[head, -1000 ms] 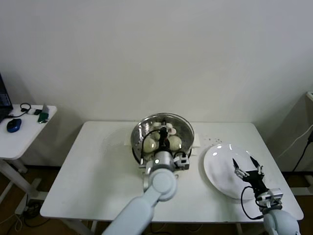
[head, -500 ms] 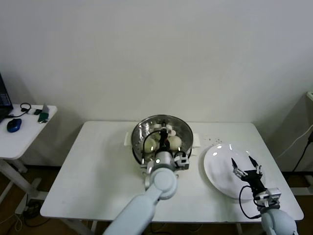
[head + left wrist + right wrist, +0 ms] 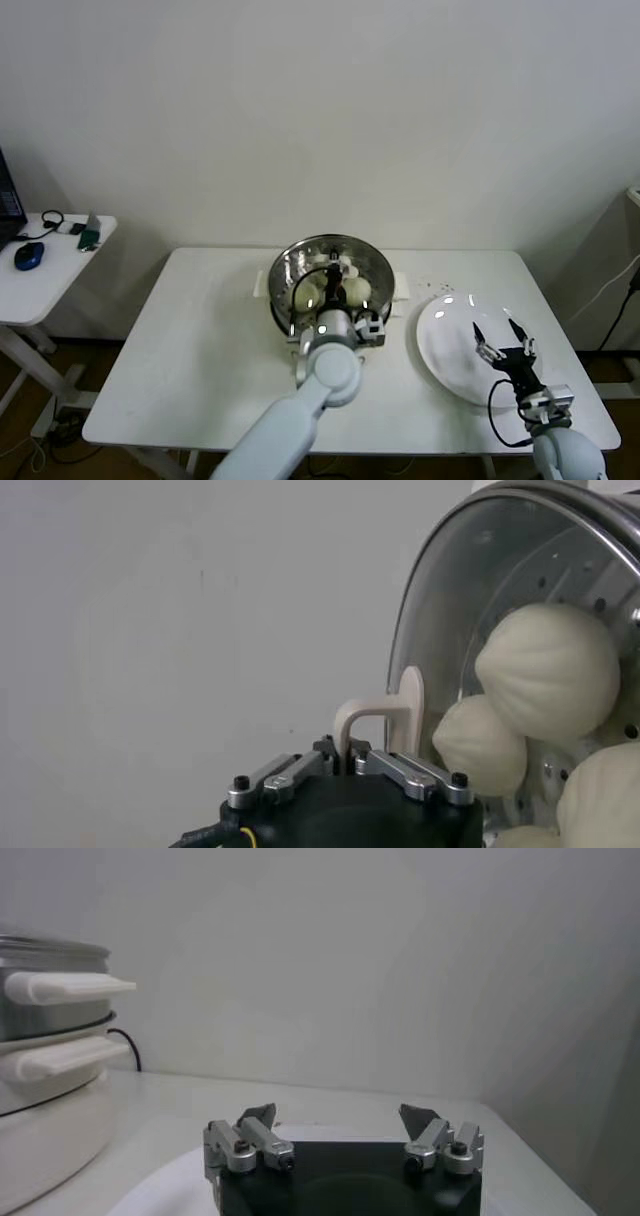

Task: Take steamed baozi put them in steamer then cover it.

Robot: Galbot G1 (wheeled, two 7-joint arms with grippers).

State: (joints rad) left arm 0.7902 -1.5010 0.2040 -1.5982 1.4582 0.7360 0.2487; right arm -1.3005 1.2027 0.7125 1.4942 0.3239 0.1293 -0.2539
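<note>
arms: pale grey, rounded | wrists: black housing | fingers [image 3: 245, 1138]: silver, black screws

A bare lab or office room: plain white wall [image 3: 320, 110], white table [image 3: 200, 350], mouse [image 3: 28, 256] on side desk [image 3: 40, 285].

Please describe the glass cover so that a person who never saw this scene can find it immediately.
On the white table, look at the shiny steamer near the back middle, with baozi inside. The cover sits over it, and the left tool is shut on its white handle. Unlike the flat white plate on the robot's right, it is transparent with a metal rim.
</note>
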